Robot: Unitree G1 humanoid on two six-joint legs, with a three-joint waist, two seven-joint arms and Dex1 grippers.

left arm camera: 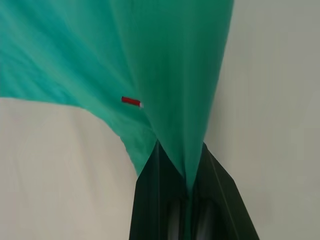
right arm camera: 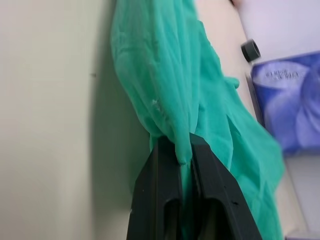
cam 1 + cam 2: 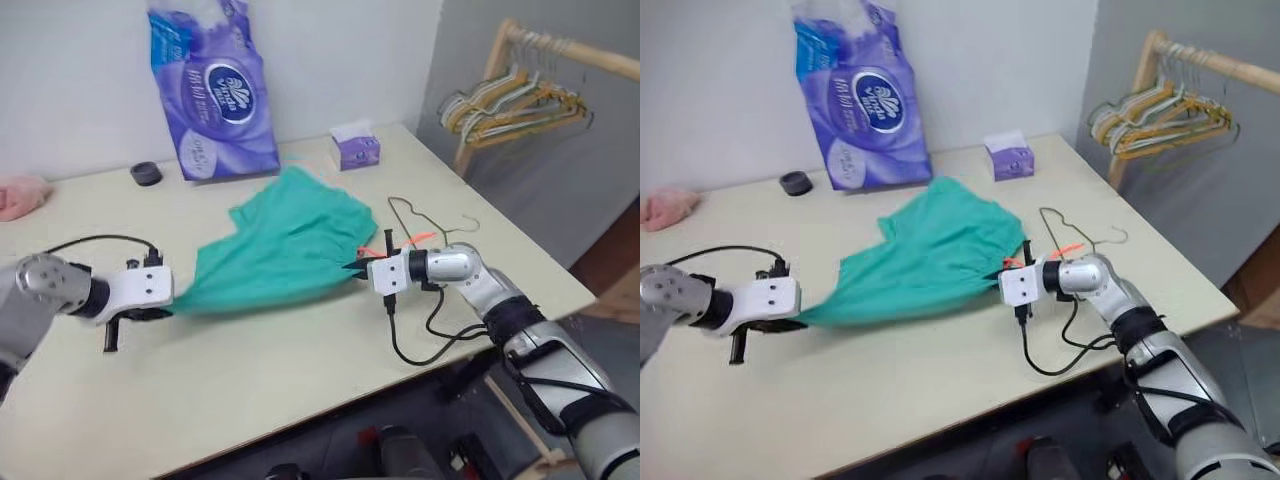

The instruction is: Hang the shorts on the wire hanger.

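The teal-green shorts (image 3: 285, 245) lie spread across the middle of the table, stretched between my two grippers. My left gripper (image 3: 172, 300) is shut on the shorts' left corner; in the left wrist view the fabric (image 1: 165, 75) is pinched between the black fingers (image 1: 150, 200). At the other side, my right gripper (image 3: 352, 268) is shut on the edge by the orange-pink drawstring (image 3: 372, 250), cloth (image 2: 170, 90) bunched between its fingers (image 2: 160, 200). The wire hanger (image 3: 425, 222) lies flat on the table just behind the right gripper, its hook pointing right.
A purple tissue pack (image 3: 215, 90) leans on the back wall, a small tissue box (image 3: 355, 148) and a black cap (image 3: 146, 173) near it. A pink cloth (image 3: 22, 195) lies far left. A wooden rack with bunched hangers (image 3: 520, 105) stands beyond the table's right edge.
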